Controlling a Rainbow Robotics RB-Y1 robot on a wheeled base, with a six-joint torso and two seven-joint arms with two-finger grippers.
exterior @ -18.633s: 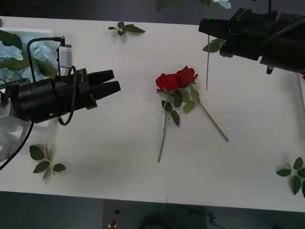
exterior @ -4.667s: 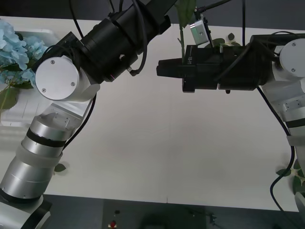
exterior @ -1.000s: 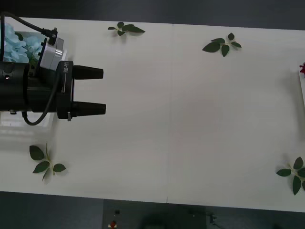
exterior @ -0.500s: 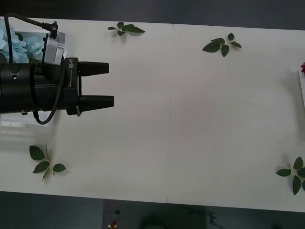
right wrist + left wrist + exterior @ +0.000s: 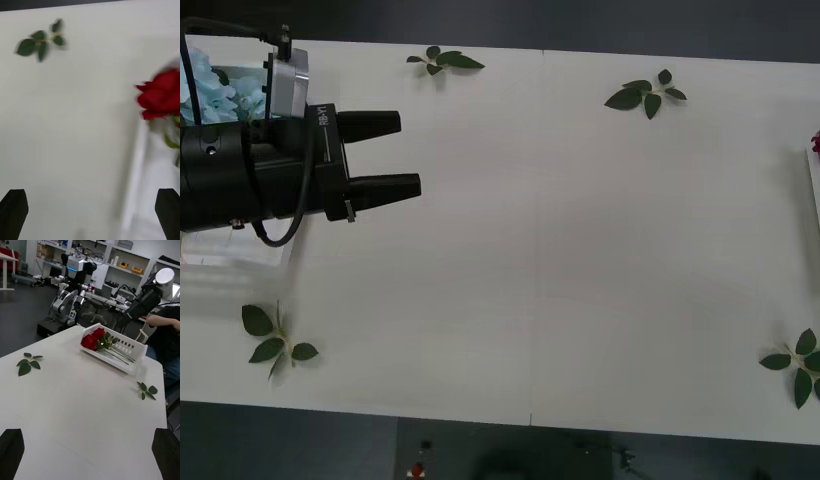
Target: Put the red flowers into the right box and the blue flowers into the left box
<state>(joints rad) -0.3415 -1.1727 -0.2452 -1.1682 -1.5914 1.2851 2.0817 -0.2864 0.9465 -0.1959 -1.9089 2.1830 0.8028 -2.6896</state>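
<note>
Red roses (image 5: 93, 341) lie in the right box (image 5: 129, 352) at the desk's (image 5: 580, 250) right end; blue flowers (image 5: 225, 90) sit in the left box (image 5: 230, 255). We see our left claw (image 5: 395, 155) gaping, holding nothing; our right claw (image 5: 90, 213) likewise spread wide

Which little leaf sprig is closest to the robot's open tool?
The leaf sprig at the table's far edge, just beyond the left tool; the other three lie farther off.
</note>
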